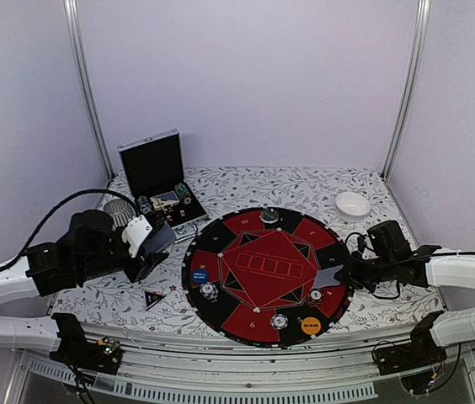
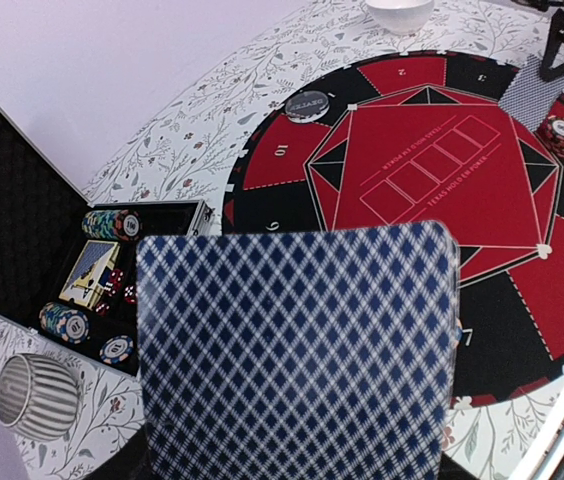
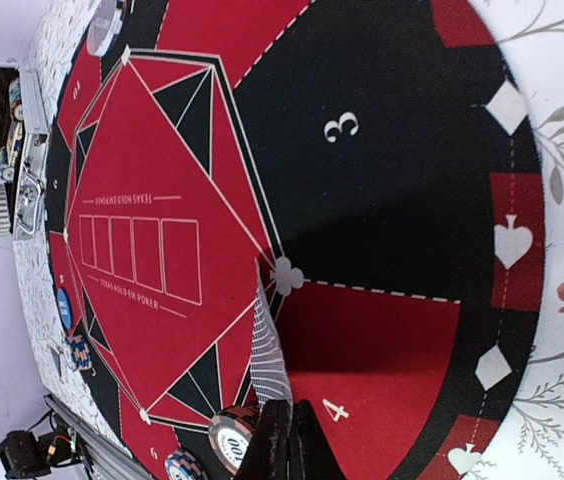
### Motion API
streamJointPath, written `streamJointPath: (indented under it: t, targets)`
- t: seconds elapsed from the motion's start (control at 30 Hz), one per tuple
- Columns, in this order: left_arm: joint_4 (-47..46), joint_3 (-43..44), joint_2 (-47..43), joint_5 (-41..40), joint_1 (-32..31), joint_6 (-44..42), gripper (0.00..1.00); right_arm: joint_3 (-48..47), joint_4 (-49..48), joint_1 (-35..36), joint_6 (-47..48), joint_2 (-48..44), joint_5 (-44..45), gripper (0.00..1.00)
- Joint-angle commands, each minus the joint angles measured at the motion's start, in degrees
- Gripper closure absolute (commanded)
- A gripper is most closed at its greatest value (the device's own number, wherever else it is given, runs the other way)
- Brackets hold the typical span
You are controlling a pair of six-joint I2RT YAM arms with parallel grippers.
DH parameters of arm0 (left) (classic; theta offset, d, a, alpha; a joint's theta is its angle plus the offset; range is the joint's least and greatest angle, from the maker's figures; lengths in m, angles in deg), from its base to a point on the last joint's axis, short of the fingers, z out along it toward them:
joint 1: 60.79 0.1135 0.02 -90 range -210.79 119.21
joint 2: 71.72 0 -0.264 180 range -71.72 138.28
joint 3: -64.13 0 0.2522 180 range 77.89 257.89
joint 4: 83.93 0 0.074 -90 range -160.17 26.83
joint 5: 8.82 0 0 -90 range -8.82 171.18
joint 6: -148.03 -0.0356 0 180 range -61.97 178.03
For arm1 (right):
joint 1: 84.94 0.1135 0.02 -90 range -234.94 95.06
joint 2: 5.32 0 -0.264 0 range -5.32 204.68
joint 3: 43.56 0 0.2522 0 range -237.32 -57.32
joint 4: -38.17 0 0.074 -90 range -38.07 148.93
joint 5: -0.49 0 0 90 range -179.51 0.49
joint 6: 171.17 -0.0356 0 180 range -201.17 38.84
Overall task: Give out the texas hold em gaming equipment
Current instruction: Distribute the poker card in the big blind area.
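Near the tabletop's left edge, our left pincer (image 1: 152, 246) stands half open, clasping a deck of blue-backed playing cards (image 2: 297, 350) beside the case (image 1: 155, 172). Toward the right edge, our right pincer (image 3: 287, 440) is pinched fully closed on a card (image 1: 328, 276) over the mat (image 1: 221, 307).

Floral-cloth table (image 1: 305, 181) standing in booth; pale lilac walls (image 1: 246, 76) rising behind table, metal posts (image 1: 86, 84) flanking its far corners.
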State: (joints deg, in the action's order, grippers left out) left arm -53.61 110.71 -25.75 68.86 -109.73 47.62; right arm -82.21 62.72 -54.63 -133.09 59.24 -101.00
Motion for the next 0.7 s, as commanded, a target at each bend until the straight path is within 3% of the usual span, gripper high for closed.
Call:
streamJointPath:
  t: [0.0,0.13,0.17,0.27,0.37,0.53,0.67]
  targets:
    - [-1.7,-0.5,-0.7,0.6,0.7,0.4,0.44,2.5,-2.3,-0.6,-3.6,-3.0,3.9,0.98]
    - [-1.7,-0.4,-0.6,0.7,0.7,0.3,0.43,5.0,-2.0,-0.6,-5.8,-6.0,4.1,0.92]
    - [-1.7,-0.4,-0.6,0.7,0.6,0.3,0.44,5.5,-2.0,-0.6,-6.1,-6.5,3.8,0.86]
    - [-1.7,-0.5,-0.5,0.7,0.6,0.3,0.43,6.3,-1.1,-0.6,-7.3,-8.2,3.5,0.57]
    - [-1.7,-0.5,-0.5,0.9,0.6,0.3,0.43,5.9,2.0,-0.6,-9.0,-12.0,6.8,0.45]
    - [-1.7,-0.4,-0.4,1.0,0.7,0.3,0.44,2.6,10.8,-0.7,-11.4,-23.3,17.8,0.35]
    - [-1.7,-0.3,-0.4,1.5,0.7,0.1,0.43,-2.1,9.4,-0.7,-6.1,-27.0,20.3,0.37]
